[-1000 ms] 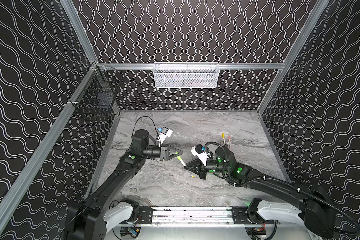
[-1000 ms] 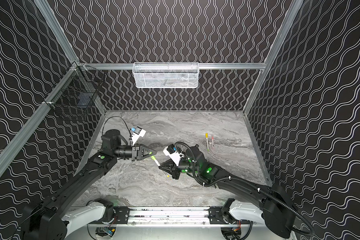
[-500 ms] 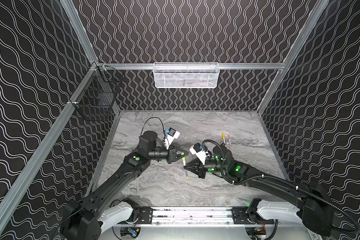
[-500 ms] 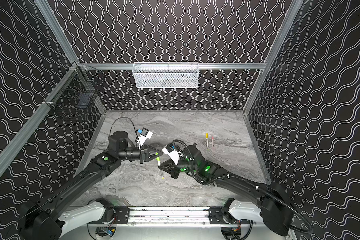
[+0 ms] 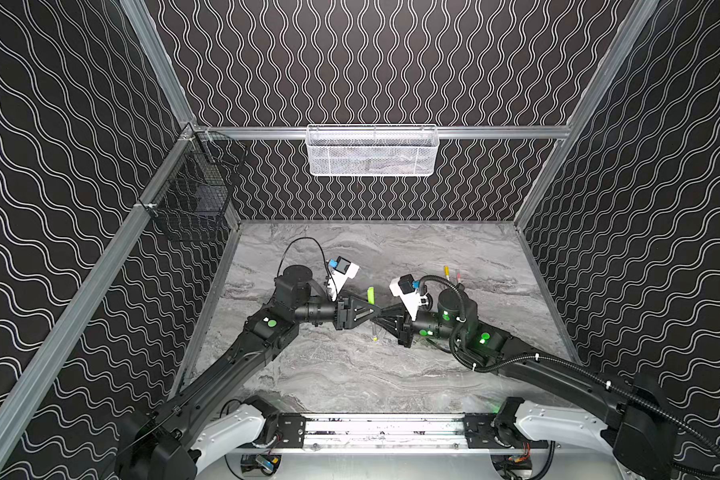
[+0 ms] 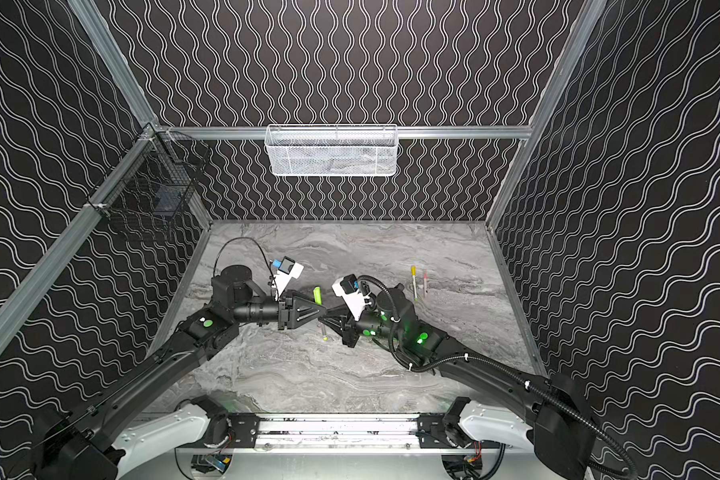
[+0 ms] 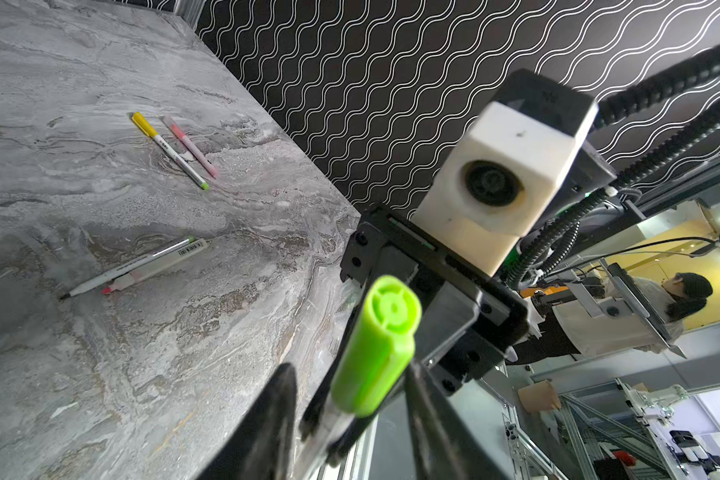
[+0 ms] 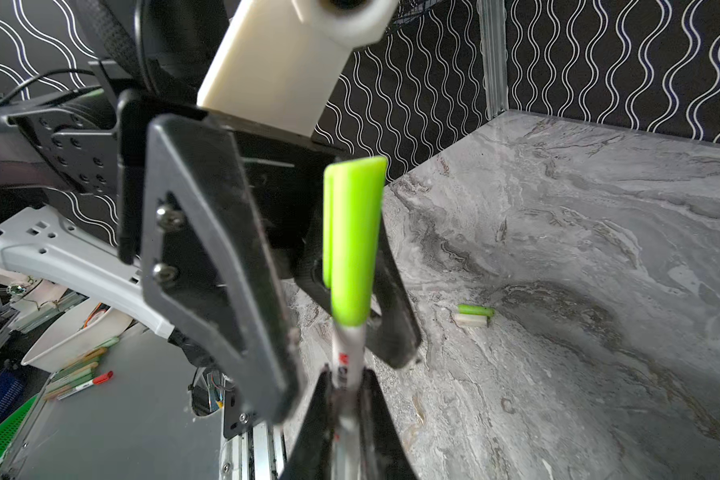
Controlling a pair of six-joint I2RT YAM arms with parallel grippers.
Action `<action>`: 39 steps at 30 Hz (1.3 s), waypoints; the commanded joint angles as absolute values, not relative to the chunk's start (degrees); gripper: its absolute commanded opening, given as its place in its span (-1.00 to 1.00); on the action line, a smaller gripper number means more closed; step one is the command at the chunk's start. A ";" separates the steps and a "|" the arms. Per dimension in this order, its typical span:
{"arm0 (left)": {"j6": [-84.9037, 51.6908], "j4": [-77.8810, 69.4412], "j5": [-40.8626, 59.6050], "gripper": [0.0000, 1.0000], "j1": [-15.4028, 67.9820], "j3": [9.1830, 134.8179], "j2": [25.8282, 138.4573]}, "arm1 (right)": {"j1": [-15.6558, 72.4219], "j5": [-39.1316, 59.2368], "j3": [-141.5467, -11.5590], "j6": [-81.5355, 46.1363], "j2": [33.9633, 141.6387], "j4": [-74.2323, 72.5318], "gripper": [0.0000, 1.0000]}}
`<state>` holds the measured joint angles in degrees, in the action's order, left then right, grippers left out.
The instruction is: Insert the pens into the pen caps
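Observation:
My right gripper (image 8: 346, 376) is shut on the white barrel of a pen (image 8: 347, 345), seen in both top views at mid-table (image 5: 374, 332) (image 6: 323, 332). A lime green pen cap (image 8: 354, 241) (image 7: 375, 353) (image 5: 370, 295) sits on that pen's far end. My left gripper (image 7: 348, 374) (image 5: 380, 310) stands open around the cap, a finger (image 8: 208, 270) on each side with gaps. Two capped pens, yellow (image 7: 169, 151) (image 6: 414, 282) and pink (image 7: 192, 147) (image 6: 425, 284), lie at the back right. Two uncapped pens (image 7: 129, 266) (image 7: 154, 268) lie together. A green cap (image 8: 476, 310) and a pale cap (image 8: 470, 320) rest on the table.
A white mesh basket (image 5: 372, 151) hangs on the back rail and a black wire basket (image 5: 192, 195) on the left wall. The two arms meet tip to tip over the marble table (image 5: 350, 374). A metal rail (image 5: 383, 428) runs along the front edge.
My left arm carried the green cap rightward to the right gripper's pen. The cap now sits on the pen, and the left jaws have opened off it. The right gripper stayed shut.

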<state>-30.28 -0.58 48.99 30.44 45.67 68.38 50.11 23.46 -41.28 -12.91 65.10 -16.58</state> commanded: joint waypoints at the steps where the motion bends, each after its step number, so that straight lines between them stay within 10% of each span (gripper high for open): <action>1: -30.71 -3.17 47.91 -0.45 30.48 45.72 68.38 | 50.17 24.57 -42.05 -13.29 64.93 -16.67 -1.00; 8: -29.65 -2.59 46.85 -0.97 30.42 46.01 68.65 | 50.21 26.19 -43.49 -13.26 66.44 -15.34 -1.00; 17: -29.96 -5.32 46.87 -1.00 30.37 45.15 67.69 | 50.25 26.19 -43.38 -16.39 70.15 -18.02 -0.32; 28: -29.88 -5.02 46.04 -0.98 29.76 44.13 66.07 | 50.23 27.92 -45.12 -19.16 74.47 -20.09 -0.96; 35: -28.93 -3.24 44.45 0.20 28.87 45.35 65.41 | 50.23 29.90 -47.78 -16.65 75.06 -12.73 -1.00; 39: -28.09 -0.37 40.61 0.52 27.27 45.71 63.49 | 50.21 31.76 -48.54 -15.22 74.53 -10.09 -1.00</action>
